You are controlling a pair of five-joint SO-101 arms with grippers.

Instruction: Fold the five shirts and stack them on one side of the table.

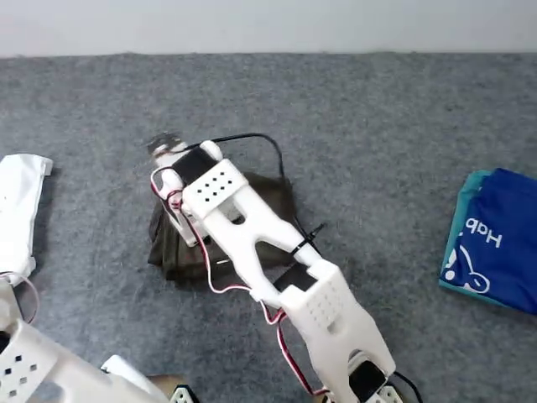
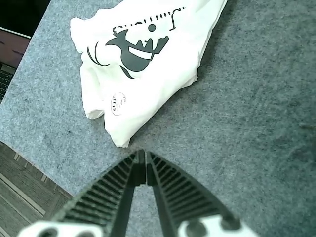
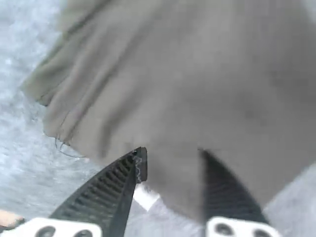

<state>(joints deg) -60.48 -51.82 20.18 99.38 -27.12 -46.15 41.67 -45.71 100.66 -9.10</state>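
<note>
Three shirts in view: an olive shirt (image 1: 270, 201) in the middle of the table (image 1: 377, 117), a white shirt (image 1: 17, 210) at one side edge, and a blue shirt (image 1: 495, 243) at the opposite edge, all well apart.
My right gripper (image 3: 172, 154): the fingers are spread apart, low over the olive shirt (image 3: 187, 84), with one ribbed finger at each side of a stretch of its border. I think the cloth lies between them, but the view is too close to be sure they touch it.
My left gripper (image 2: 143, 157): the fingers are pressed together and hold nothing. It hangs above bare table near the white shirt (image 2: 143, 64).
Olive shirt, shape: partly folded into a rough rectangle, with soft ridges and loose threads at one corner. A small white tag (image 3: 146, 197) peeks out at the border.
White shirt, shape: loose and rumpled, with uneven edges and a black print (image 2: 133, 47) on top, close to the table edge.
Blue shirt, shape: folded, with a white print and a teal layer showing under it.
Table surface: grey, felt-like and rough. I judge it will hold the cloth back a little when dragged.
How the shirt will handle: light, limp and not fragile. It is a thin cloth that probably sags and unfolds if lifted by one layer only.
Where to take hold: at the border near a corner, pinching all layers together, so the fold stays when I carry it to the stack.
</note>
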